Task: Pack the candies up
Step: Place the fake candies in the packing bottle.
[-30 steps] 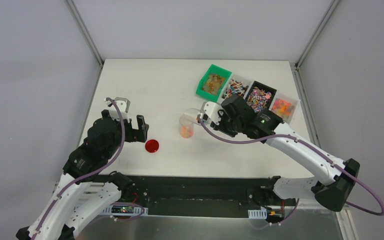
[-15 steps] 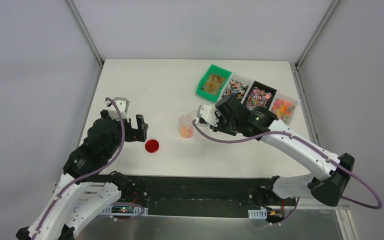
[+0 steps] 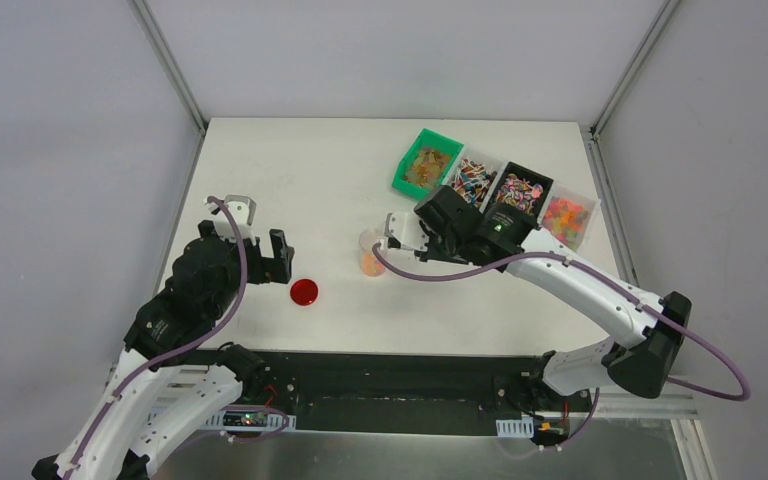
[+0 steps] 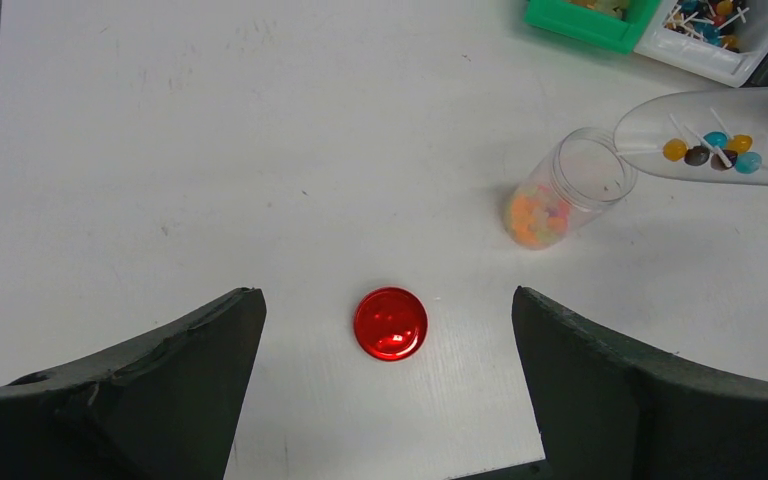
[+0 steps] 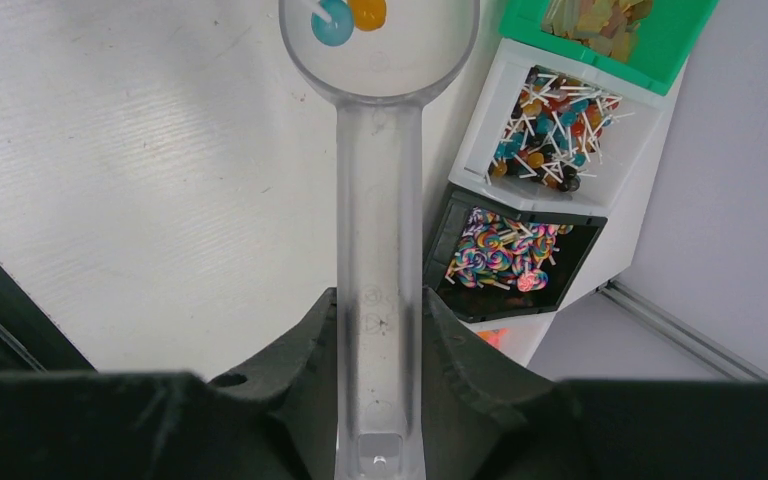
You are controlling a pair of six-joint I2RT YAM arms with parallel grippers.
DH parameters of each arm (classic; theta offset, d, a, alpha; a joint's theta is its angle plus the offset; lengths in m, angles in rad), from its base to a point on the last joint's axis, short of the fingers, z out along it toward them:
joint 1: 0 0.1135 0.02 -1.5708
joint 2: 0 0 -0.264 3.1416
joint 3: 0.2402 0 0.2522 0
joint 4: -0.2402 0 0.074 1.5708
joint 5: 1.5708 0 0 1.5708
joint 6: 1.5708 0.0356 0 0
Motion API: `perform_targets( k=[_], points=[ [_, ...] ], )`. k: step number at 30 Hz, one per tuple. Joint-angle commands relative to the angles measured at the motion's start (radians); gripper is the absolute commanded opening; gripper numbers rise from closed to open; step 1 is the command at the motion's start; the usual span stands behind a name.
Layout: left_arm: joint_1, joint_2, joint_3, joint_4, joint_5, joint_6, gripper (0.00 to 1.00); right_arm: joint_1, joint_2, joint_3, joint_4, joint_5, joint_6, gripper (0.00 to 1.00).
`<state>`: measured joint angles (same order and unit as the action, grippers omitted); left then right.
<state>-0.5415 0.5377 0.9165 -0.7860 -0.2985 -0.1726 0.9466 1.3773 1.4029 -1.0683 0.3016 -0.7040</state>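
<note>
A clear jar (image 3: 372, 255) (image 4: 560, 195) stands mid-table, its bottom holding orange and pink candies (image 4: 535, 218). My right gripper (image 3: 422, 235) (image 5: 380, 310) is shut on the handle of a clear plastic scoop (image 5: 380, 200). The scoop's bowl (image 4: 720, 135) hovers just right of the jar's mouth and carries several small stick candies (image 4: 710, 150). A blue and an orange one (image 5: 345, 15) show at the top of the right wrist view. A flat red lid (image 3: 304, 292) (image 4: 391, 323) lies on the table. My left gripper (image 3: 265, 245) (image 4: 385, 300) hangs open above the lid with nothing in it.
Four bins of sweets line the back right. They are a green one (image 3: 426, 165), a white one with lollipops (image 3: 472, 180) (image 5: 545, 130), a black one with swirl lollipops (image 3: 520, 195) (image 5: 505, 255), and a clear one with orange sweets (image 3: 567, 215). The white table's (image 3: 290, 170) right edge runs just beyond them.
My right arm's wrist has turned a little, while the scoop's bowl stays by the jar's mouth. The left arm, lid and jar have not moved.
</note>
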Motion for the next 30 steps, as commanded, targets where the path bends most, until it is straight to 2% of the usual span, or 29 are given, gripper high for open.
perform_targets(
  k=[1, 30],
  points=[
    [0.008, -0.013, -0.004, 0.024, -0.027, 0.005, 0.99, 0.017, 0.019, 0.073, -0.029, 0.067, -0.034, 0.00],
    [0.007, -0.025, -0.003, 0.024, -0.034, 0.005, 0.99, 0.061, 0.098, 0.181, -0.124, 0.171, -0.043, 0.00]
  ],
)
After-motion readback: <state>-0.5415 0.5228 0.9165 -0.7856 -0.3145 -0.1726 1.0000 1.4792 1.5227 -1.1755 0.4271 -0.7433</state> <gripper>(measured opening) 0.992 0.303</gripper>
